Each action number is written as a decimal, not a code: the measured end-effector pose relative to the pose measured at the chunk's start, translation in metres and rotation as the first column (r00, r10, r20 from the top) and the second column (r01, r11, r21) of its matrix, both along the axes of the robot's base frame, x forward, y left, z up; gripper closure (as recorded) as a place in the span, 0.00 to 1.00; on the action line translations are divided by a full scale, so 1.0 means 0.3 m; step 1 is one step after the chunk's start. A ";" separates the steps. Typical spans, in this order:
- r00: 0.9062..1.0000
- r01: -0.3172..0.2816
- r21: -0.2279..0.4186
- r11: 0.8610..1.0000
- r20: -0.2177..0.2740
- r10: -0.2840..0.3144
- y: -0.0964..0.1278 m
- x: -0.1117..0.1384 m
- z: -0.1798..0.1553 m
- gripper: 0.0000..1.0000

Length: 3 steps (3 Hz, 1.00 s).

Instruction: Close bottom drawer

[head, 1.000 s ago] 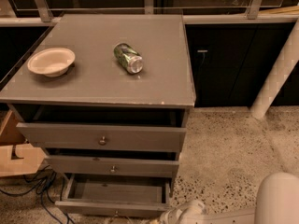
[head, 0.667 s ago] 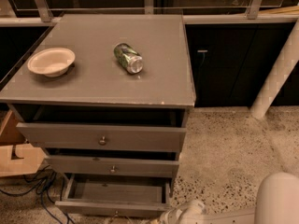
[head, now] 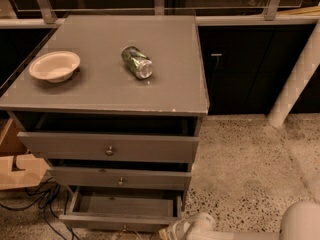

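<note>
A grey cabinet stands on a speckled terrazzo floor (head: 250, 169), and its flat top serves as the worktop (head: 170, 89). On the worktop, a shallow cream bowl (head: 54, 66) sits near the left edge. A dented green can (head: 137, 61) lies on its side near the middle, well apart from the bowl. Behind the cabinet is a row of dark cupboard doors (head: 240, 64) under a pale rail, and a white pipe (head: 296, 81) slants down to the floor at the right. Black cables (head: 37, 201) trail on the floor at the lower left, beside a light wooden piece (head: 20, 170).

All three drawers stand out from the carcass. The top drawer (head: 150, 147) is slightly open and the middle drawer (head: 150, 178) a little less. The bottom drawer (head: 120, 206) is pulled out farthest, so its inside is visible, and its narrow front panel lies near the lower edge of the view.

Compared with the frames from a second ago, only the arm and claw have moved slightly. The bottom drawer is out just as far, the bowl and can lie where they were, and the arm sits in the same corner.

The white claw (head: 181, 230) is low at the bottom edge, just beside the right front corner of the bottom drawer. The rounded arm (head: 300, 221) extends off to the lower right. The claw is clenched, but I cannot tell whether it touches the drawer front, since much of it is cut off by the frame.
</note>
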<state>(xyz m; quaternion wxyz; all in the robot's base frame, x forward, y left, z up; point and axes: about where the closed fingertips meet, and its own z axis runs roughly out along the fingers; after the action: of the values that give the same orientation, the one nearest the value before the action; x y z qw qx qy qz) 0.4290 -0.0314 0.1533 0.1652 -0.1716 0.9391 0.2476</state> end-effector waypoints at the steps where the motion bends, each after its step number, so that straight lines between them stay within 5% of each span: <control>1: 1.000 0.004 -0.001 1.000 0.006 -0.004 0.005 0.003 -0.002 1.00; 3: 0.999 0.012 -0.006 1.000 0.051 -0.012 0.021 0.055 0.009 1.00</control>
<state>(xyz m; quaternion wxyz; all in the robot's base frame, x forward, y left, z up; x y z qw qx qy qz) 0.4455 -0.0251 0.1561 0.1899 -0.1726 0.9365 0.2391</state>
